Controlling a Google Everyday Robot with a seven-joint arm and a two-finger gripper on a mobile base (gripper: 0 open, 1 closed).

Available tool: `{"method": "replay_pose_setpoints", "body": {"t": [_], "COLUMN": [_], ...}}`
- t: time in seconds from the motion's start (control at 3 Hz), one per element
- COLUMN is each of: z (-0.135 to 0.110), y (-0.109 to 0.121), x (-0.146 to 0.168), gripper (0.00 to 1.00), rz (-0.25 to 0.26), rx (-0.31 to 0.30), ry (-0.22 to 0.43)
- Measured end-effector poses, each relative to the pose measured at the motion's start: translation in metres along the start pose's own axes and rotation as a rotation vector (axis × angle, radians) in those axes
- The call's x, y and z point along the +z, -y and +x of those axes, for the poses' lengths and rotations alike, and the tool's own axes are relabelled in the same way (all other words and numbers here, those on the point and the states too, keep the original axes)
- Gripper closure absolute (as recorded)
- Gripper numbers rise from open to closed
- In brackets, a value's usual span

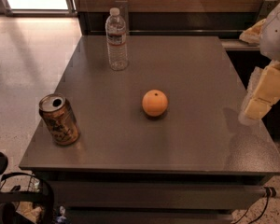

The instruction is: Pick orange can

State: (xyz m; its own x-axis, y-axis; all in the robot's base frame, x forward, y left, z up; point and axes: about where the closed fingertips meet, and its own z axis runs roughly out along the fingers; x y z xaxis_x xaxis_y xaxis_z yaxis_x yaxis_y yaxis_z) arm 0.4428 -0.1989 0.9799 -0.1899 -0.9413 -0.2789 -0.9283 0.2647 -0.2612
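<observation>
Orange-brown aluminium with a dark print: the can (59,120) stands near the front left corner of the grey table (191,69), upright or nearly so, silver top facing up. The gripper (263,94) hangs at the far right of the view, over the table's right edge and well apart from the can. It is open. Nothing is held that we can see.

We judge the task to be at its very start: the approach has not reached the can, and no grasp has begun. The next move calls for a long traverse leftward across the table and toward the front edge. The orange (155,102) sits roughly between gripper and can, so we would pass above it or in front of it rather than sweep through it. The can is close to the corner, so we would take it from above or from the right, closing squarely on its sides, since a nudge could tip it off the edge.

As for containers, the can's tab hole is open and dark, and we cannot see whether any drink is inside. The bottle (116,40) stands upright at the back left, cap on. It is clear plastic, and we cannot make out how full it is.
</observation>
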Motion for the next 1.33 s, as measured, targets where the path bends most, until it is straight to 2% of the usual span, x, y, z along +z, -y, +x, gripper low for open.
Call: {"method": "replay_pose_setpoints", "body": {"t": [0.33,0.67,1.0,1.33], "z": [-0.021,-0.053,-0.093,-0.140], "y": [-0.011,-0.020,-0.026,-0.039], "x": [0.015,0.032,0.046,0.059], "gripper": [0.00,0.00,0.00,0.00], "rz": [-0.018,-0.008,-0.029,-0.114], "rx": [0.001,0.022,0.026,0.008], "ry": [0.102,0.283,0.472,0.648]}}
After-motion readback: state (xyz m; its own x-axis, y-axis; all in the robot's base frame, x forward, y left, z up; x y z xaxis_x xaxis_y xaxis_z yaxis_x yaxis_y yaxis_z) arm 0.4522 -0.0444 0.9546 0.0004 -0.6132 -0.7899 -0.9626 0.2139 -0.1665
